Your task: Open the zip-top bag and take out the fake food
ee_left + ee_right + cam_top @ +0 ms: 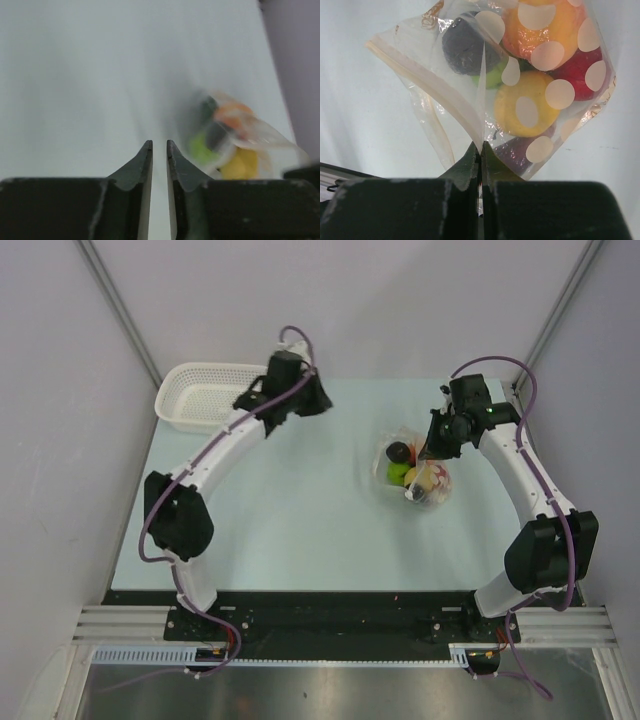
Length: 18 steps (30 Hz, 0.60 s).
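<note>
My right claw [480, 145] is pinched shut on the zip-top bag [445, 107], right by its zip strip [427, 82]. The fake food [525, 102] is all inside the bag. The bag is on the right side of the table [280, 510]. My left claw [159, 146] is far off, almost closed, holding nothing. I think the bag is already open. Next, the left claw must take food out of the bag.
</note>
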Available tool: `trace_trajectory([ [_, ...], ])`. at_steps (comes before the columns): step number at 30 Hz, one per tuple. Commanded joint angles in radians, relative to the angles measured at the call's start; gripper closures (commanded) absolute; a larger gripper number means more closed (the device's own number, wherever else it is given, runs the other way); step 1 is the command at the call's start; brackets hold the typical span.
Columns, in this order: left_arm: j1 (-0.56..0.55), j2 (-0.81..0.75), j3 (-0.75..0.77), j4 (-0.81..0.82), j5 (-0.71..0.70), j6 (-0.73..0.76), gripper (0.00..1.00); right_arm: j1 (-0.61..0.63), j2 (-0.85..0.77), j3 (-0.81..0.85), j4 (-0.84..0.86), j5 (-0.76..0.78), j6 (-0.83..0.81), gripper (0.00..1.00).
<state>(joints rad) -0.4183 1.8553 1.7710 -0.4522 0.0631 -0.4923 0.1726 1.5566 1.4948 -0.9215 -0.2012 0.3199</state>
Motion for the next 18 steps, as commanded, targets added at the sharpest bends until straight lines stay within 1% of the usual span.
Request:
trace_trajectory([
  [1,-0.219,-0.053,-0.056,0.168,0.132,0.029,0.83,0.001,-0.03,0.036,0.006,-0.014,-0.009,1.0],
  [2,-0.284,-0.05,-0.054,0.176,0.115,0.04,0.84,0.001,-0.029,0.033,0.004,-0.017,-0.008,1.0],
  [3,-0.312,-0.035,-0.051,0.182,0.098,0.049,0.86,0.001,-0.026,0.032,0.004,-0.018,-0.008,1.0],
  [5,-0.361,0.001,-0.029,0.164,0.089,0.044,0.89,-0.001,-0.023,0.03,0.006,-0.029,0.002,1.0],
  [7,-0.378,0.076,0.062,0.101,0.055,0.003,0.87,-0.001,-0.024,0.031,0.006,-0.032,0.008,1.0],
  [8,-0.393,0.099,0.102,0.004,0.022,-0.018,0.82,-0.001,-0.027,0.031,0.007,-0.032,0.013,1.0],
  [9,-0.399,0.123,0.164,-0.032,-0.047,-0.066,0.8,-0.001,-0.026,0.03,0.007,-0.029,0.019,1.0],
  [10,-0.404,0.146,0.182,-0.052,-0.061,-0.093,0.75,-0.001,-0.026,0.03,0.009,-0.023,0.024,1.0],
  [11,-0.41,0.151,0.18,-0.062,-0.098,-0.123,0.65,-0.002,-0.027,0.028,0.007,-0.021,0.027,1.0],
  [12,-0.413,0.153,0.173,-0.063,-0.124,-0.193,0.64,-0.002,-0.027,0.028,0.007,-0.02,0.037,1.0],
  [14,-0.418,0.168,0.15,-0.057,-0.121,-0.259,0.59,-0.002,-0.03,0.021,0.01,-0.017,0.045,1.0],
  [15,-0.418,0.177,0.147,-0.059,-0.114,-0.32,0.58,-0.001,-0.032,0.018,0.015,-0.015,0.053,1.0],
  [18,-0.419,0.229,0.168,-0.081,-0.108,-0.405,0.6,-0.001,-0.036,0.012,0.019,-0.014,0.061,1.0],
])
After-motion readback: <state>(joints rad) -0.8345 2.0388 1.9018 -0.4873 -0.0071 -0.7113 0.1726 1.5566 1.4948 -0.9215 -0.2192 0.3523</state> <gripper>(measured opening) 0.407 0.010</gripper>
